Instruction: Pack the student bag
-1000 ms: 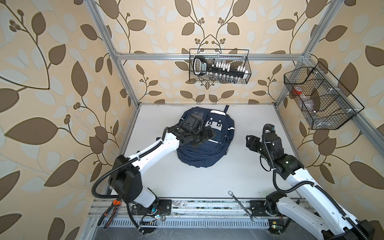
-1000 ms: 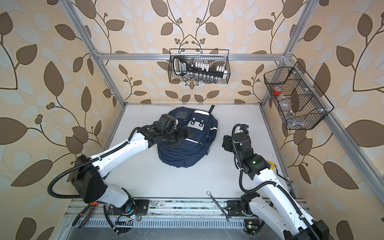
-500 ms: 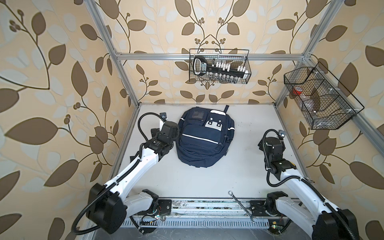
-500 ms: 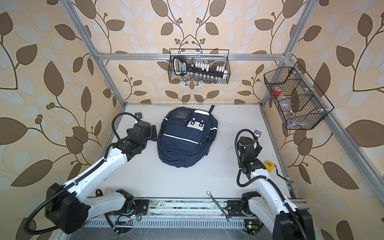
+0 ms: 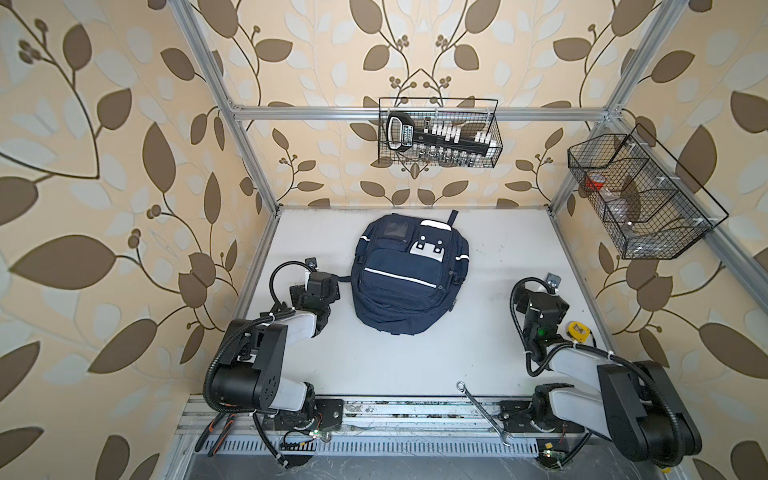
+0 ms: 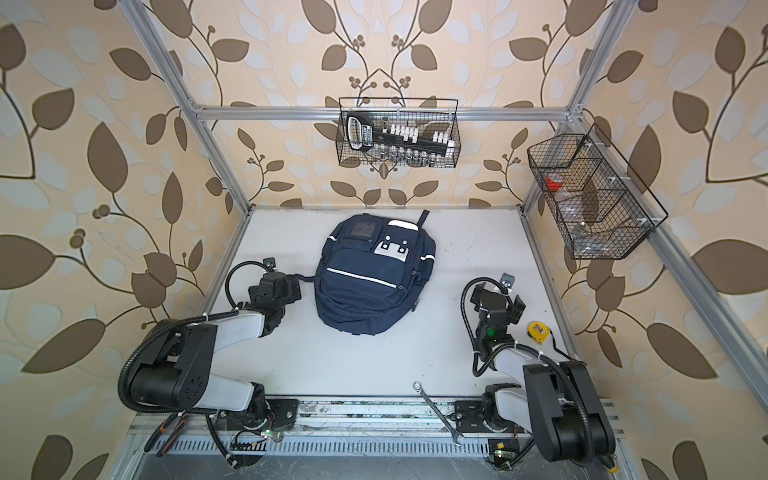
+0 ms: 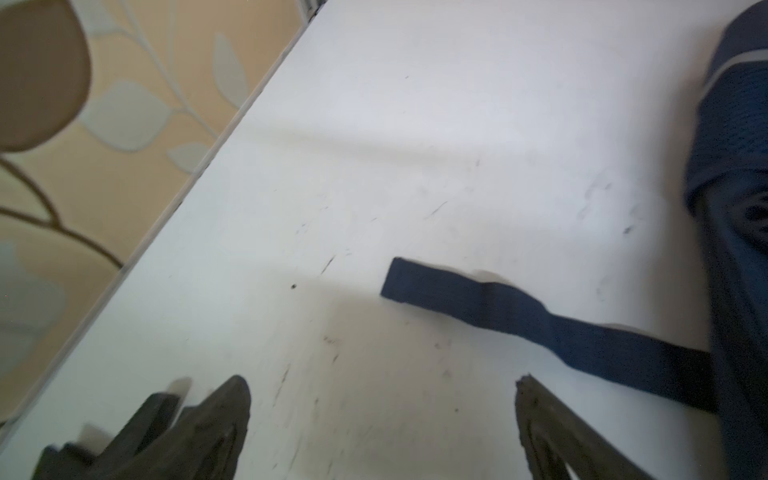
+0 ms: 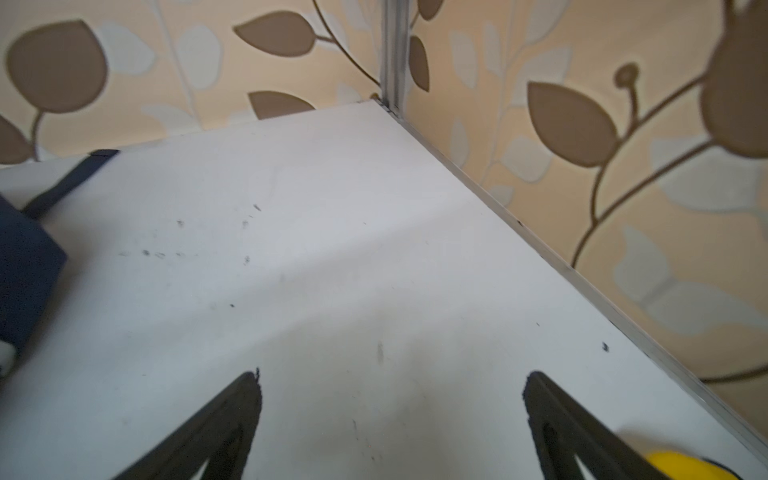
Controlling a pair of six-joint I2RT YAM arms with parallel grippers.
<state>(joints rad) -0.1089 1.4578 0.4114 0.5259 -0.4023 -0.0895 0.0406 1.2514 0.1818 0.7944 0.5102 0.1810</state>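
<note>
Left gripper (image 7: 382, 384) and right gripper (image 8: 392, 376) hover low over the white table (image 5: 415, 365), each with its jaws spread wide and nothing between them. The student bag (image 5: 409, 286), navy with white stripes, lies flat between the two with its front pockets up, just beside the left gripper and well apart from the right one. Beyond the grippers, a back-wall basket (image 5: 438, 139) of black wire holds a tool rack, and a side-wall basket (image 5: 640, 199) hangs above the right gripper's side. A wrench (image 5: 484, 413) lies behind the right gripper, by its arm's base. A loose navy strap (image 7: 519, 316) from the bag lies flat just ahead of the left gripper, clear of it. A yellow tape measure (image 5: 577, 331) sits just beside the right gripper, on its wall side.
</note>
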